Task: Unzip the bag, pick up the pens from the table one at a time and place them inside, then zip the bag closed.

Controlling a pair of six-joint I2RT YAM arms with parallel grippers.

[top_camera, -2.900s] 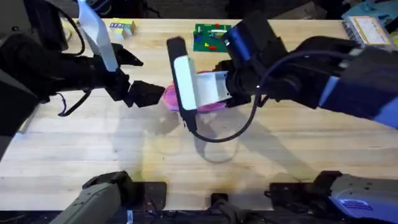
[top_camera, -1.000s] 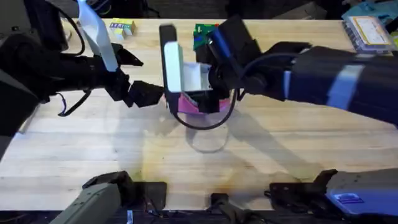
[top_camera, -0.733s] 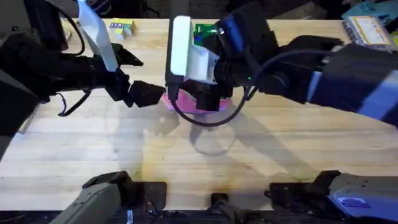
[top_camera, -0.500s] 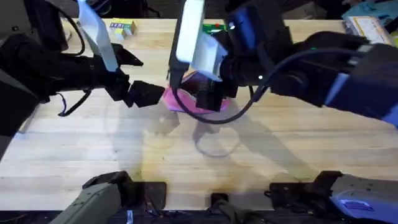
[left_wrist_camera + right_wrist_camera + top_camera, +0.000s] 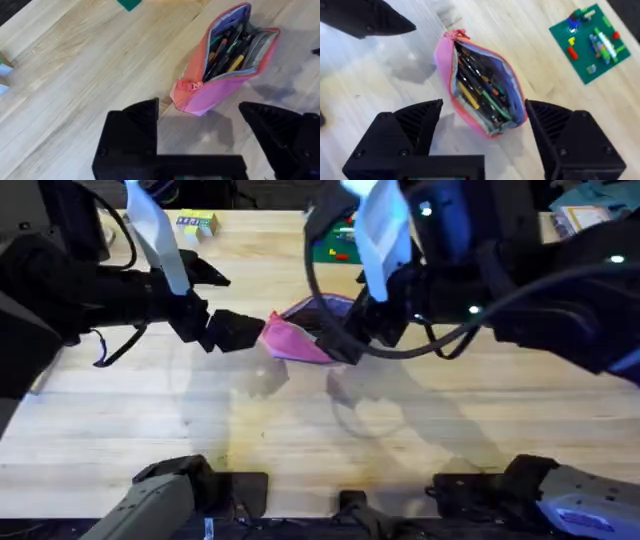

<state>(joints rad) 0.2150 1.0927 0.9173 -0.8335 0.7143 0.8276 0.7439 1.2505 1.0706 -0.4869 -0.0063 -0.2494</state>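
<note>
Overhead: the pink bag [image 5: 300,338] lies near the middle of the wooden table [image 5: 130,410], its mouth gaping toward the far side. The left gripper [image 5: 232,332] reaches in high from the left, its black fingers above and beside the bag's near end, not touching the fabric. The right arm rises large and dark over the bag's right half, and the right gripper [image 5: 345,345] sits well above the pouch's right end. A green board [image 5: 336,240] with small coloured parts lies farther back on the table, partly hidden by that arm, and a small yellow box [image 5: 195,223] sits at the far left edge.

Left wrist: the left gripper [image 5: 200,137] has its two black fingers [image 5: 131,131] spread wide apart, holding nothing. The bag [image 5: 210,92] rests on the table [image 5: 75,75] just beyond them, unzipped, its small pink pull [image 5: 192,85] at the end nearest the fingers. Several pens [image 5: 225,50] lie inside against the bluish-grey lining.

Right wrist: the right gripper [image 5: 482,122] also stands open, its fingers [image 5: 415,127] well apart and empty, above the bag [image 5: 445,65]. The pouch lies open, with the pens [image 5: 480,92] bundled lengthwise inside. The green board [image 5: 587,42] lies well apart on the table [image 5: 530,30].
</note>
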